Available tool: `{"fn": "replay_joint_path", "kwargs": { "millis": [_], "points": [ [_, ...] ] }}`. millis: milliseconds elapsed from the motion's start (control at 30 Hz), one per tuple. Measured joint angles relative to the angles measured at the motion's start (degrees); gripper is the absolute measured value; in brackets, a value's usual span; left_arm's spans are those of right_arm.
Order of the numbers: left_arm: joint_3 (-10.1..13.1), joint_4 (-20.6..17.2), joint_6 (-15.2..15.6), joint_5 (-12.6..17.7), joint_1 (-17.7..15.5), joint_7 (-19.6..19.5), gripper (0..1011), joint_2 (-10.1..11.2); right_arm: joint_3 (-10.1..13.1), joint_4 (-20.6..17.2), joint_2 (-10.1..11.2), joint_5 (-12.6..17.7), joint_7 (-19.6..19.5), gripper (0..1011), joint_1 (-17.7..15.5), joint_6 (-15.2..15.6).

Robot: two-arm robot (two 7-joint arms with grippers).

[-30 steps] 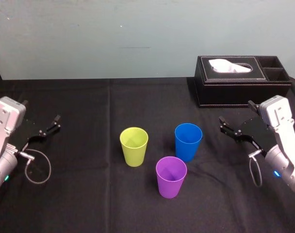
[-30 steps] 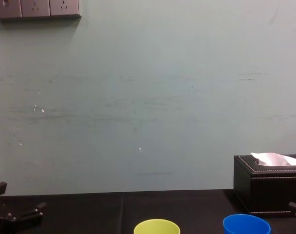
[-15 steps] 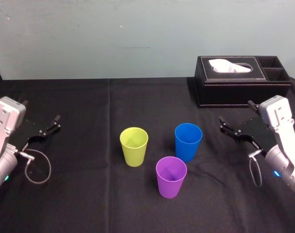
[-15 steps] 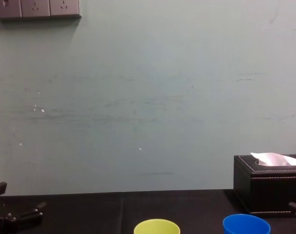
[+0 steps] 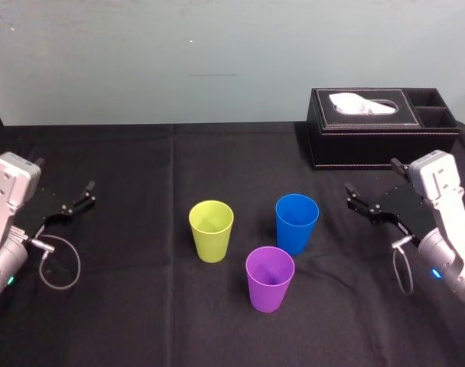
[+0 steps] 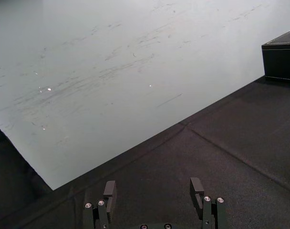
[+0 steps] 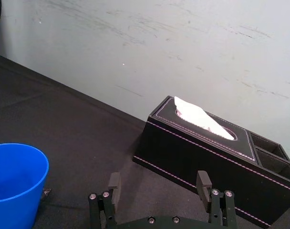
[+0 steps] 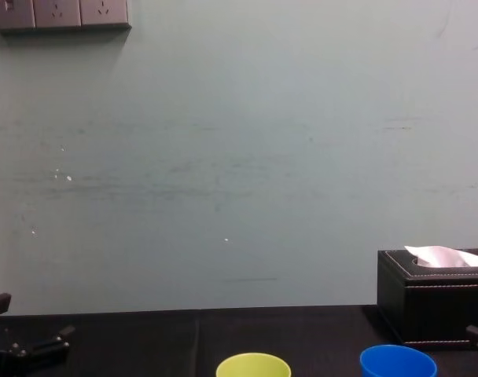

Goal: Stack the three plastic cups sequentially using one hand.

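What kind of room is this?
Probably a robot test room: a black cloth-covered table, a pale wall with a grey socket strip, and the left gripper and right gripper at its sides, jaws open.

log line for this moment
yellow-green cup, purple cup, blue cup: upright, apart | left claw: open, parked left | right claw: open, parked right

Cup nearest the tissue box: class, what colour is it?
The cup is bright blue, plain with no pattern; the head view shows it best.
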Motion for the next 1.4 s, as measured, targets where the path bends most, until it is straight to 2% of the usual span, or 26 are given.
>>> {"fn": "replay_joint_path", "kwargs": {
  "millis": [400, 633, 800, 933, 1233, 1400],
  "points": [
    [0.0, 0.0, 0.0, 0.0, 0.0, 0.0, 1010, 0.0, 0.1, -0.1, -0.1, -0.2, 0.1, 1004, 0.0, 0.1],
    [0.0, 0.0, 0.0, 0.0, 0.0, 0.0, 1010, 0.0, 0.8, -2.0, 0.3, -1.1, 1.6, 1004, -0.2, 1.7],
    [0.0, 0.0, 0.0, 0.0, 0.0, 0.0, 1010, 0.0, 1.3, -5.0, 2.1, -1.6, 4.0, 1004, -0.7, 5.5],
    [0.0, 0.0, 0.0, 0.0, 0.0, 0.0, 1010, 0.0, 2.1, -6.8, 3.2, -1.5, 5.3, 1004, -1.4, 6.7],
    [0.0, 0.0, 0.0, 0.0, 0.0, 0.0, 1010, 0.0, 6.1, -13.0, 7.5, 0.1, 8.2, 1004, -4.5, 8.7],
    [0.0, 0.0, 0.0, 0.0, 0.0, 0.0, 1010, 0.0, 9.4, -16.7, 9.9, 3.1, 10.8, 1004, -7.2, 9.6]
  ]
}}
